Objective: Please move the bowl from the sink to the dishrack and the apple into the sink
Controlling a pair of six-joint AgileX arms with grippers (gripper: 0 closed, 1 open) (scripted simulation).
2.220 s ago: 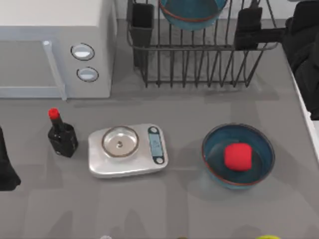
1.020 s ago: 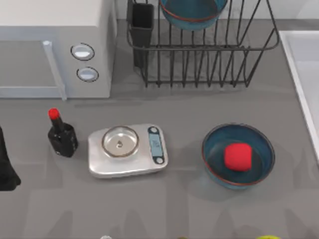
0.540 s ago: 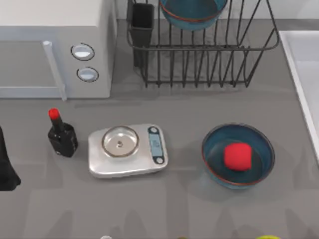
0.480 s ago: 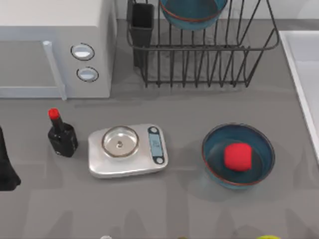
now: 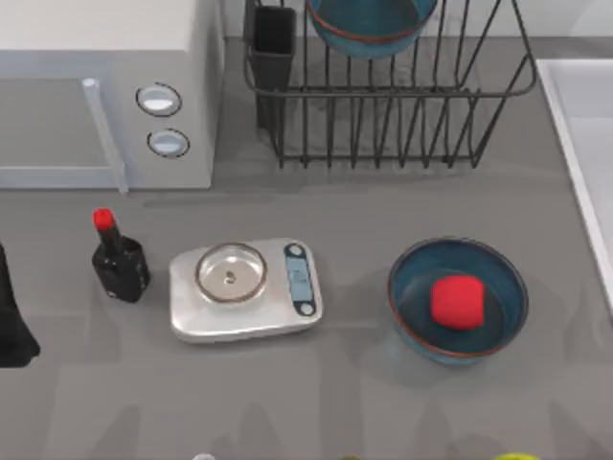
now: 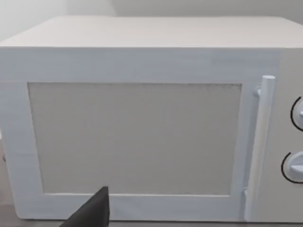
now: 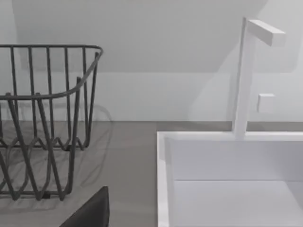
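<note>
A teal-blue bowl (image 5: pixel 369 24) with a red-brown rim rests in the black wire dishrack (image 5: pixel 383 129) at the back. The red apple (image 5: pixel 456 302) lies inside a second, look-alike bowl (image 5: pixel 498 278) on the table at the front right. The pale sink (image 5: pixel 565 144) runs along the right edge; the right wrist view looks at its rim (image 7: pixel 163 179) and the dishrack's end (image 7: pixel 47 118). My left arm (image 5: pixel 11 316) is parked at the table's left edge. Neither gripper is near the bowls or the apple.
A white microwave (image 5: pixel 96 86) stands at the back left and faces the left wrist camera (image 6: pixel 142 118). A red-capped black bottle (image 5: pixel 117 257) and a silver scale (image 5: pixel 244 287) stand at the front left. A white faucet (image 7: pixel 244 75) rises behind the sink.
My right arm, which reached over the dishrack's right end and the sink 2.2 s ago, has withdrawn out of the top view. Nothing has moved in the last second.
</note>
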